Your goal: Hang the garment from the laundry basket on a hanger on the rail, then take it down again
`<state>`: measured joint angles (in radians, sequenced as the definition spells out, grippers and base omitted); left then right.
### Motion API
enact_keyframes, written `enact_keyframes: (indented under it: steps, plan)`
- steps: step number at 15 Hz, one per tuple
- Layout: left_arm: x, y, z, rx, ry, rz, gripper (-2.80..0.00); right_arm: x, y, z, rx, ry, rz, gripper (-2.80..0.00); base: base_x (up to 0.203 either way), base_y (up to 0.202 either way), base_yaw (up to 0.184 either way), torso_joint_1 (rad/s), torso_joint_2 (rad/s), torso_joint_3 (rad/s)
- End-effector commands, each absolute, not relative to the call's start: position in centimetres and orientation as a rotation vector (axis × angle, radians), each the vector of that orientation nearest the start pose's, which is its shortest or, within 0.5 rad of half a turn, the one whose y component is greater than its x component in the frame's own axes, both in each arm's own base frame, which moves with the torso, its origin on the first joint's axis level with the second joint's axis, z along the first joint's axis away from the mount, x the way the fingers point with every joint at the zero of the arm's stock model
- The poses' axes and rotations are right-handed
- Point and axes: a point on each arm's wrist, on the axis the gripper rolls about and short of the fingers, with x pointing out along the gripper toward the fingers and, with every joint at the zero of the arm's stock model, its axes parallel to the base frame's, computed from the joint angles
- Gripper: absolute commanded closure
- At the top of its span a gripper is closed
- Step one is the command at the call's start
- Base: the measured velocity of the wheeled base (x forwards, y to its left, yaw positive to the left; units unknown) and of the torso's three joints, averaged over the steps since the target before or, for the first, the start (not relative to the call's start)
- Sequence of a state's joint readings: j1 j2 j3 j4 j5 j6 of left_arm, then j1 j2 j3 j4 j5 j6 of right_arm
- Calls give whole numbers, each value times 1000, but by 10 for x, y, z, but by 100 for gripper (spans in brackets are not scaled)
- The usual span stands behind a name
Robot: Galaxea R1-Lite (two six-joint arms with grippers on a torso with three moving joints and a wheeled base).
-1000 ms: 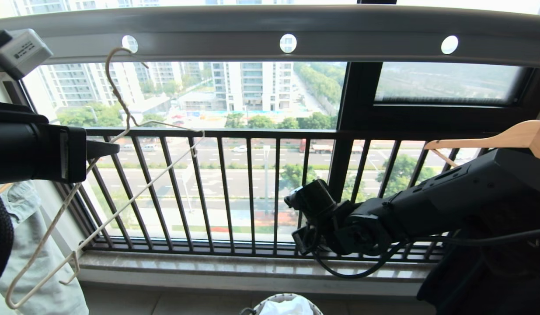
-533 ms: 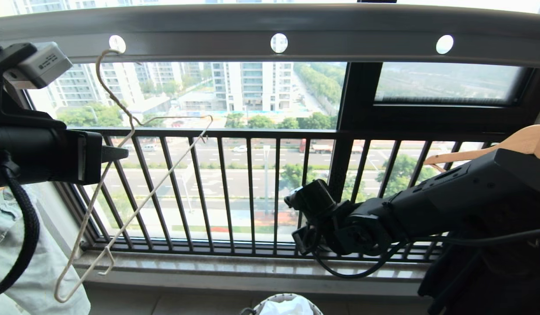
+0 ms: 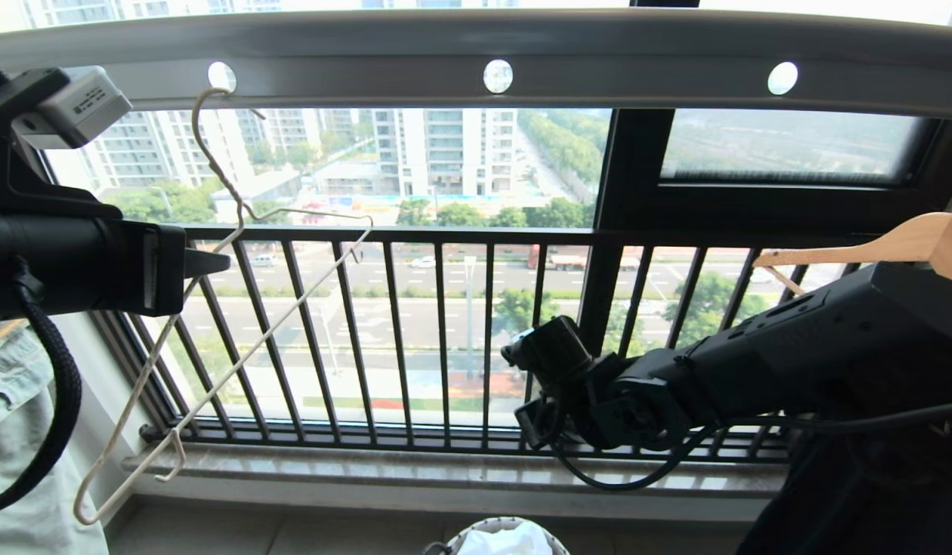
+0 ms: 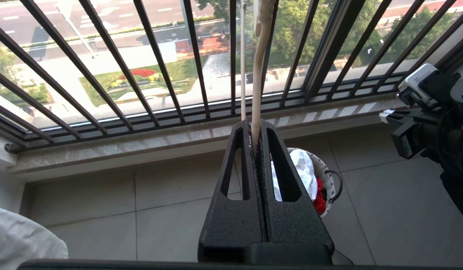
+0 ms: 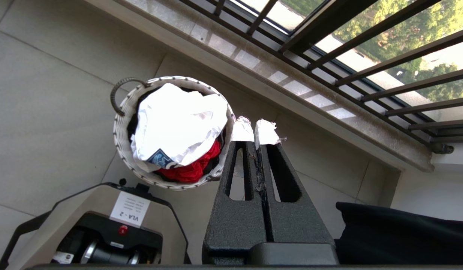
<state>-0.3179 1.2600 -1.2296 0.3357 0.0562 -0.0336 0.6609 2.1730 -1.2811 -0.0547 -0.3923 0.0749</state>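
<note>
Beige wire hanger (image 3: 213, 308) slants down-left, hook in the rail (image 3: 476, 46), left tool (image 3: 213, 264) clamped on it.

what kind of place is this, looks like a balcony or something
Most likely an enclosed high-rise apartment balcony used for drying laundry. A pierced grey rail runs overhead with a wire hanger hooked in it, a black barred window railing overlooks streets far below, and a laundry basket sits on the tiled floor.
</note>
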Motion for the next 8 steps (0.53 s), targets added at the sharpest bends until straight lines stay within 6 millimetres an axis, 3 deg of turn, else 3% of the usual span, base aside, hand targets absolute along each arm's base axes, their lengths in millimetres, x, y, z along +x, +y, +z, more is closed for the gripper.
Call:
enact_keyframes:
  steps: [1,2,3,8]
  plan:
    - [173,-56,318,36,369,-252,0,326,242,84,-351,732,223,0,0,0,0,0,0,0]
    - [176,-56,317,37,376,-251,0,326,242,84,-351,731,223,0,0,0,0,0,0,0]
    - [177,-57,317,38,378,-253,-280,326,242,84,-351,731,223,0,0,0,0,0,0,0]
    - [178,-57,319,36,370,-252,-280,325,242,86,-349,729,223,0,0,0,0,0,0,0]
